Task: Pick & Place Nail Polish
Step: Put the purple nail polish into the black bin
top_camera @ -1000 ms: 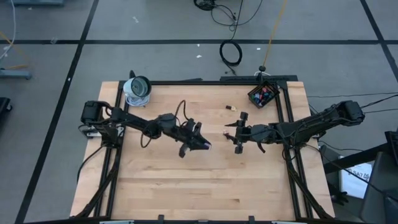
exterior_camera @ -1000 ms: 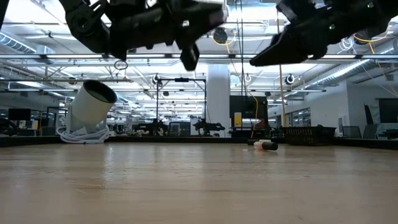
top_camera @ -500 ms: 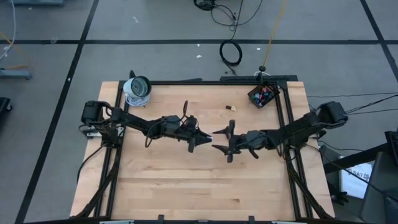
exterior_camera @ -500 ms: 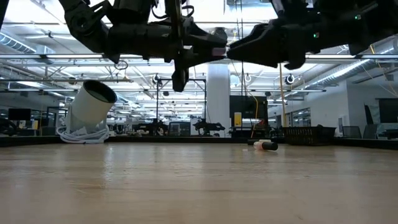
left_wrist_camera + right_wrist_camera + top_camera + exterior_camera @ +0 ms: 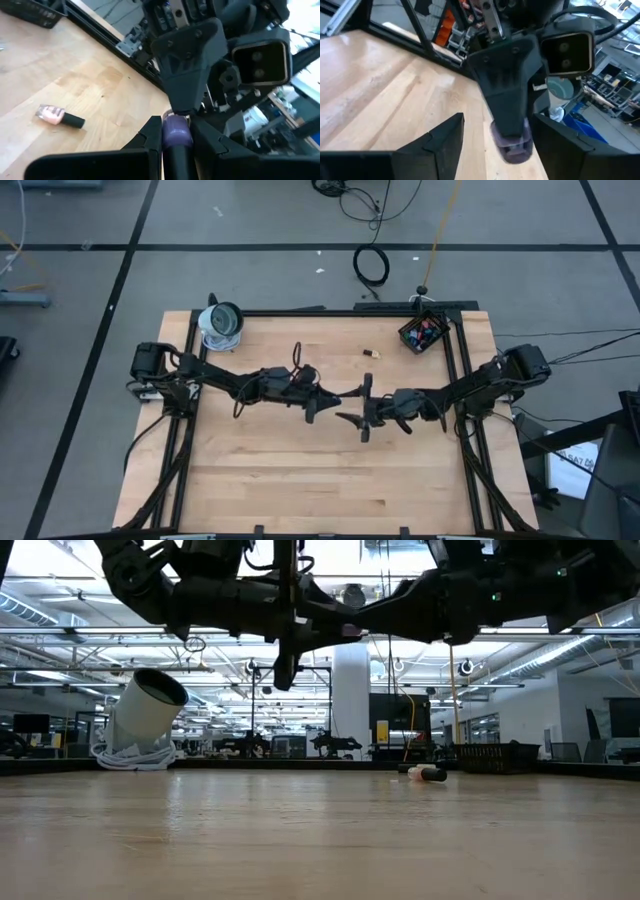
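Left gripper (image 5: 176, 137) is clamping a purple nail polish bottle (image 5: 175, 134) mid-air; right gripper (image 5: 492, 137), fingers apart, is seemingly bracketing it.

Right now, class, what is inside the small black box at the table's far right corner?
The black box holds several nail polish bottles, red and blue among them. Their number cannot be told; the lower ones are covered.

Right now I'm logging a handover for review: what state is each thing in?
Left gripper: shut on the purple nail polish, raised mid-table.
Purple nail polish: held aloft between both grippers.
Right gripper: open around the bottle's end.
Pink nail polish: lying on the table.
Black basket: holding bottles.
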{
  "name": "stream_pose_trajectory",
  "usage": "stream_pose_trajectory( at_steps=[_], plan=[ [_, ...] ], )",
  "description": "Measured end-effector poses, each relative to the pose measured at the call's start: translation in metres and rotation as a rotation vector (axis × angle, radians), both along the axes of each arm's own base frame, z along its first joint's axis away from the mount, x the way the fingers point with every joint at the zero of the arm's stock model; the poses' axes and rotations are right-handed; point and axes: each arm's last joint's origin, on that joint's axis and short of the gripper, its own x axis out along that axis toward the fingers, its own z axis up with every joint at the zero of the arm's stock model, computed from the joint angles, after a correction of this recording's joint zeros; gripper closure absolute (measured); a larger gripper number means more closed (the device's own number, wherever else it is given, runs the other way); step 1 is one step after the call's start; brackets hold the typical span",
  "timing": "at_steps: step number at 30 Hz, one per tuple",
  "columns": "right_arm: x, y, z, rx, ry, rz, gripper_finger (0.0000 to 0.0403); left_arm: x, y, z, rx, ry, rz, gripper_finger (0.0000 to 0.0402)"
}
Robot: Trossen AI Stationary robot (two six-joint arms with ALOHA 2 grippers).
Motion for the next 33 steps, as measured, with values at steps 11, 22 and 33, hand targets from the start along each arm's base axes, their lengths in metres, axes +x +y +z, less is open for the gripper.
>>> stream_pose_trajectory(
  at_steps=[11,22,33],
  plan=[
    [0.000,-0.002,-0.001,-0.006,0.012,-0.007,0.0193,0.008,-0.005,0.009,0.008,0.023,0.030,0.0349],
    [0.000,-0.002,0.000,-0.059,0.006,-0.007,0.0216,0.017,-0.007,0.018,0.047,0.052,0.011,0.0349],
    [0.000,-0.002,0.001,-0.112,0.005,-0.002,0.0296,0.017,-0.008,0.021,0.008,0.029,-0.026,0.0349]
  ],
)
